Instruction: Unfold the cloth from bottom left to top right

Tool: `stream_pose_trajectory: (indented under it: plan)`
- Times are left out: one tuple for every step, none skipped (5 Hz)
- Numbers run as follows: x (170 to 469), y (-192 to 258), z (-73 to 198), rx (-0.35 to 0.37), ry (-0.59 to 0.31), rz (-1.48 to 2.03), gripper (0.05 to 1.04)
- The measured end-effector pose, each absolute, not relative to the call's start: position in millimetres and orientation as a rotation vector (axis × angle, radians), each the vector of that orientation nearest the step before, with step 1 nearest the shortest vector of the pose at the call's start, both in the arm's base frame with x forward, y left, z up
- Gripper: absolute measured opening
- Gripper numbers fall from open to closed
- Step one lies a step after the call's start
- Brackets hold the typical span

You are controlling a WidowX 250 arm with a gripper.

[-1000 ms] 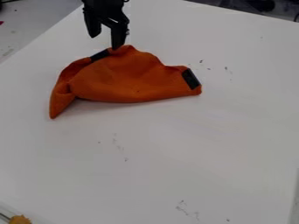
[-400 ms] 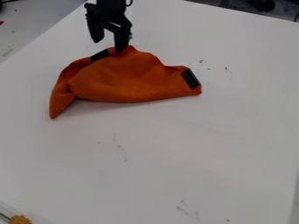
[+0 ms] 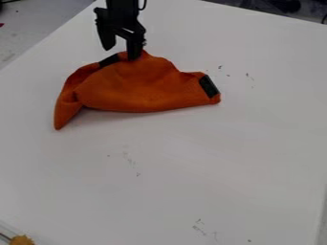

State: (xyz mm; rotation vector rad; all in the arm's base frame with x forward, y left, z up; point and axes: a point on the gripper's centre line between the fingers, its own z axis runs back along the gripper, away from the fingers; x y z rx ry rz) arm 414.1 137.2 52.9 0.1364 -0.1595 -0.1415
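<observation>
Tabletop (image 3: 223, 167): runs out of view, smooth, white | Orange cloth (image 3: 140, 91): lies rumpled on upper-left part, hides inner folds, stretches roughly left–right, tapers to lower-left tip | Gripper (image 3: 121, 52): hangs at cloth's upper edge, spread open, unclear whether touching | Yellowish lump (image 3: 22, 240): cropped at lower-left corner

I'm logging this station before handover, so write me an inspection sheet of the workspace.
Surface: white table, small dark marks on it
Job's things: orange cloth, bunched and folded, with two dark patches
Clutter: yellowish lump at the bottom-left corner
Gripper: black gripper, open, one finger at the cloth's upper edge
Cables: thin dark cable beside the gripper's upper part
Surroundings: grey surface at upper left; dark items at upper right
</observation>
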Motion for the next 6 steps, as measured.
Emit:
stream_pose_trajectory:
  plan:
    - [412.8, 140.4, 51.8, 0.13, -0.163, -0.128, 0.945]
    - [413.1, 140.7, 49.5, 0.127, -0.174, -0.129, 0.894]
    - [413.0, 140.4, 48.5, 0.126, -0.176, -0.128, 0.596]
    - [411.8, 141.5, 47.7, 0.123, -0.173, -0.131, 0.306]
    - [410.6, 144.4, 47.3, 0.122, -0.173, -0.123, 0.124]
    - [407.0, 143.9, 43.4, 0.124, -0.158, -0.116, 0.062]
